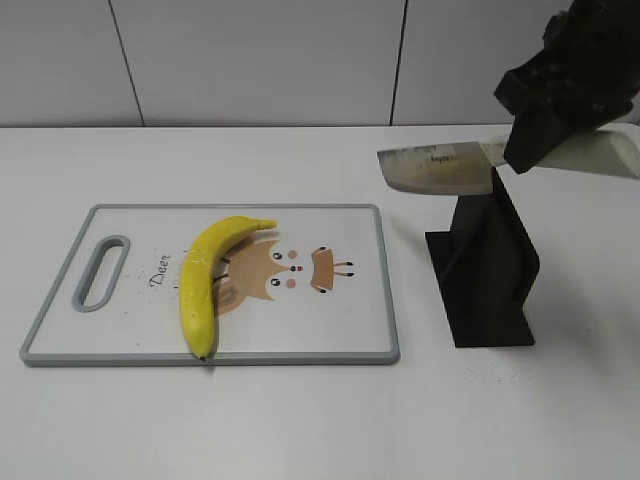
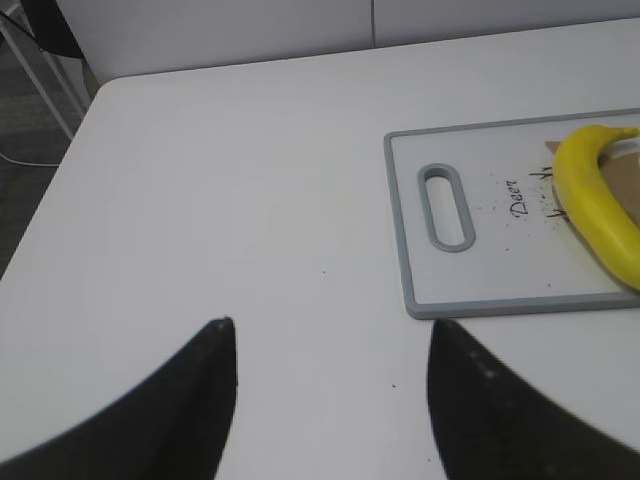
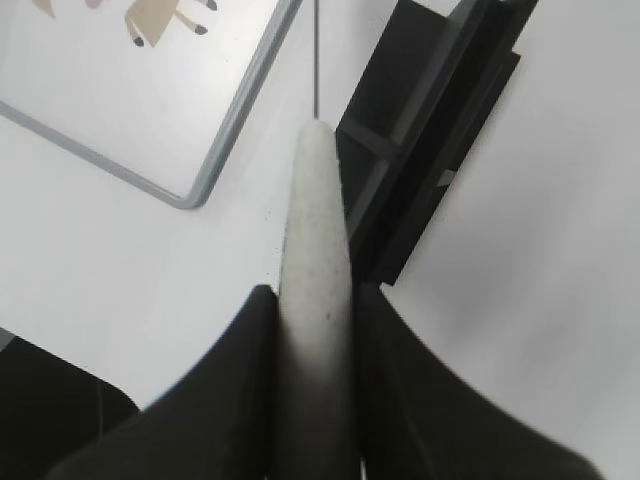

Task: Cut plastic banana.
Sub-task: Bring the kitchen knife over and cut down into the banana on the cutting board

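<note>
The yellow plastic banana lies whole on the white cutting board, left of its middle; it also shows in the left wrist view. My right gripper is shut on the pale handle of a knife and holds it above the black knife stand. The knife blade points left, above the table to the right of the board. My left gripper is open and empty over bare table left of the board; it does not show in the exterior view.
The black knife stand stands on the white table just right of the board's right edge. A white wall runs along the back. The table's left edge shows in the left wrist view.
</note>
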Controlling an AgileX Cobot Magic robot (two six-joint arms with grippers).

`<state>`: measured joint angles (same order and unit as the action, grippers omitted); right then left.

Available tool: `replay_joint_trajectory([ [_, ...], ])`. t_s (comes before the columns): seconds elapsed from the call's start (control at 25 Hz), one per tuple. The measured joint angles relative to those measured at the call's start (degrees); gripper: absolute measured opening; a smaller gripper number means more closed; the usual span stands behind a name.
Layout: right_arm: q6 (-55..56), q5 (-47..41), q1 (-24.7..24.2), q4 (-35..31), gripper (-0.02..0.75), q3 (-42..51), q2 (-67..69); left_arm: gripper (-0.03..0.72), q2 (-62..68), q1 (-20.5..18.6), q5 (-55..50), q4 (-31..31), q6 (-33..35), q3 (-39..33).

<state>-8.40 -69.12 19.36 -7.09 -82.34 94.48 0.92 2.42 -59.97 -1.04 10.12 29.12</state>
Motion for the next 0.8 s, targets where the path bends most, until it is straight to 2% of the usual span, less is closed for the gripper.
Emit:
replay_joint_trajectory([
  [0.2, -8.0, 0.0, 0.0, -1.7, 0.188, -2.4, 0.0, 0.573, 0.3, 0.0, 0.2, 0.0, 0.0, 0.2],
  [0.4, -22.2, 4.1, 0.0, -8.1, 0.188, -3.8, 0.0, 0.569, 4.9, 0.0, 0.6, 0.0, 1.0, 3.2],
  [0.56, -32.4, 7.7, 0.0, -14.6, 0.188, -3.9, 0.2, 0.568, 12.1, 0.0, 2.7, -0.6, 5.8, 5.7],
  [0.8, -50.1, 8.3, 0.0, -20.7, 0.188, -3.9, 3.1, 0.568, 22.8, 2.0, 7.2, -6.9, 15.9, 8.7],
])
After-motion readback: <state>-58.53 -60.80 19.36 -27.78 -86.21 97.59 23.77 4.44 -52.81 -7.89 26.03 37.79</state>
